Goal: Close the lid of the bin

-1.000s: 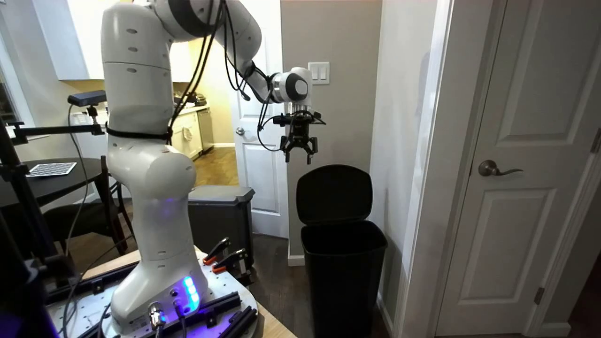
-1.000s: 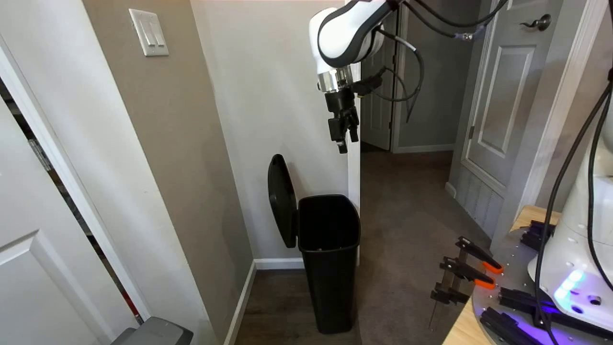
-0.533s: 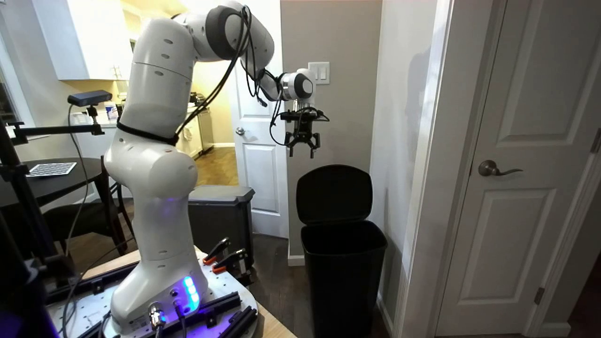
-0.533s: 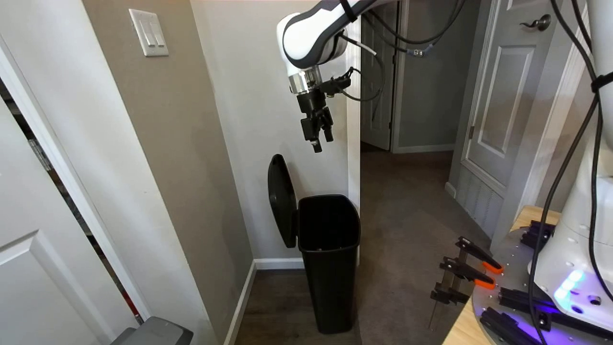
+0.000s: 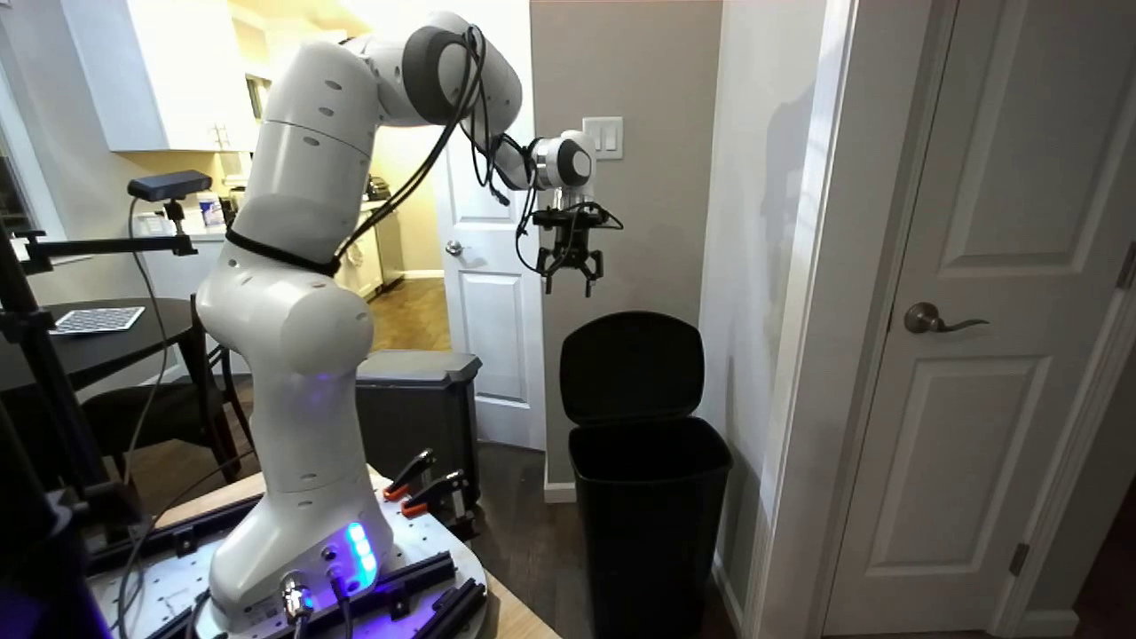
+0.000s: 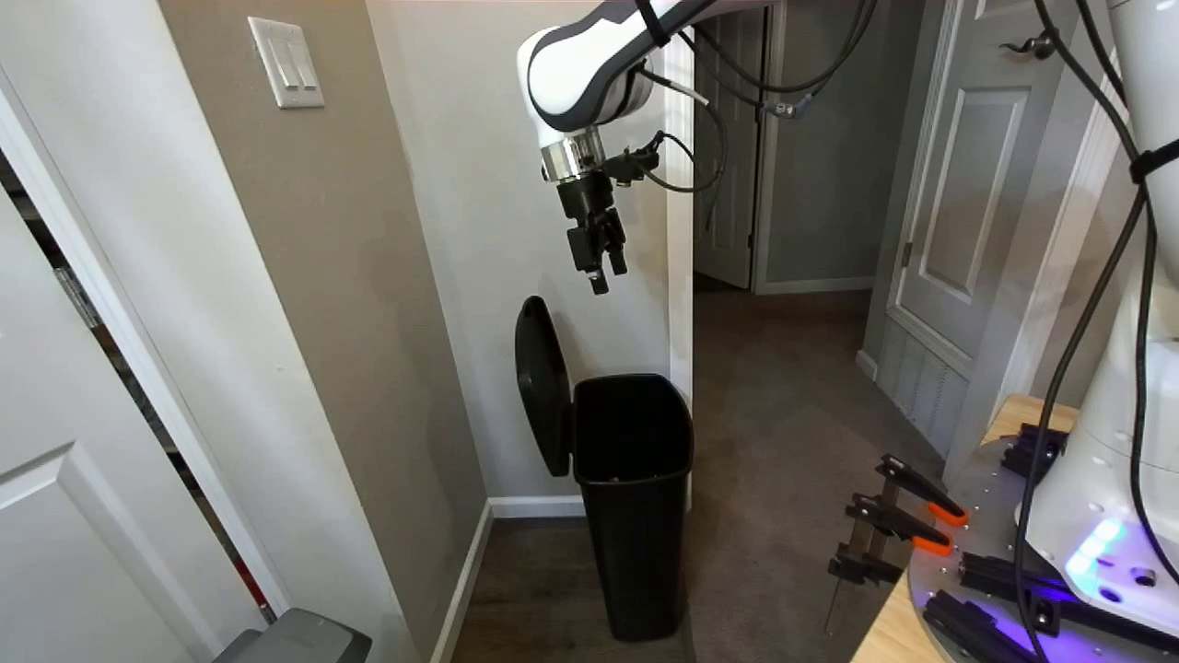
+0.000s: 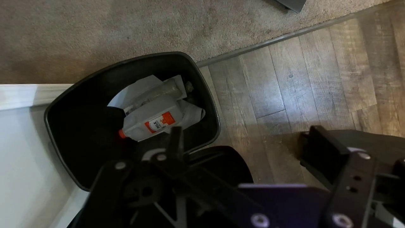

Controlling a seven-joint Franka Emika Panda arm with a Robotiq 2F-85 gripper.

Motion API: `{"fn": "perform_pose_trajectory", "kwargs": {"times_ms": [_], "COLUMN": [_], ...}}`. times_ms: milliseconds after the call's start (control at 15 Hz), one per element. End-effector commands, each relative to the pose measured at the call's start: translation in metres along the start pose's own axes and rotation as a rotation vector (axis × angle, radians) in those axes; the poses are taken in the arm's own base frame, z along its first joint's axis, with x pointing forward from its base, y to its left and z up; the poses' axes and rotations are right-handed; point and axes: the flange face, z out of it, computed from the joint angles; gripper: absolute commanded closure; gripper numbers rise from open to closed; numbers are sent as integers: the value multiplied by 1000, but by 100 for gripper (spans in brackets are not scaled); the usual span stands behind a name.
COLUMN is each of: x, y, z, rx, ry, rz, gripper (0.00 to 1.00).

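Observation:
The bin (image 5: 655,541) is a tall black can, upright on the floor, and also shows in an exterior view (image 6: 636,552). Its black lid (image 5: 632,368) stands up and open on the hinge side in both exterior views (image 6: 542,387). My gripper (image 5: 568,284) is open and empty, pointing down. It hangs above the bin, higher than the lid's top edge, apart from both (image 6: 608,276). In the wrist view the bin's inside wall (image 7: 85,136) shows at the left. Part of the lid (image 7: 221,164) shows between the open fingers (image 7: 245,134); the rest is hidden behind the gripper.
A milk jug (image 7: 152,122) and papers lie inside the bin. Walls (image 6: 553,184) stand close behind and beside the lid. A grey-topped container (image 5: 417,408) stands near the robot base. Clamps (image 6: 898,516) stick out from the base table's edge.
My arm has reached farther out, carrying the open gripper toward the lid side and slightly up in an exterior view. Movement slowed in the last half second. The bin and lid have not moved.

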Motion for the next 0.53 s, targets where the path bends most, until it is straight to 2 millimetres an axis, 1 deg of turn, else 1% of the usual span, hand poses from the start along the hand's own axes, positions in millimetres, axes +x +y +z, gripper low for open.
{"fn": "perform_pose_trajectory", "kwargs": {"times_ms": [0,133,200,467], "x": [0,0,5,39], "y": [0,0,6,22], "z": [-1,-1,2,12], "rx": [0,0,10,25], "ry": [-1,-1,-13,-27], "rz": [0,0,5,14], "gripper": [0,0,0,0]}}
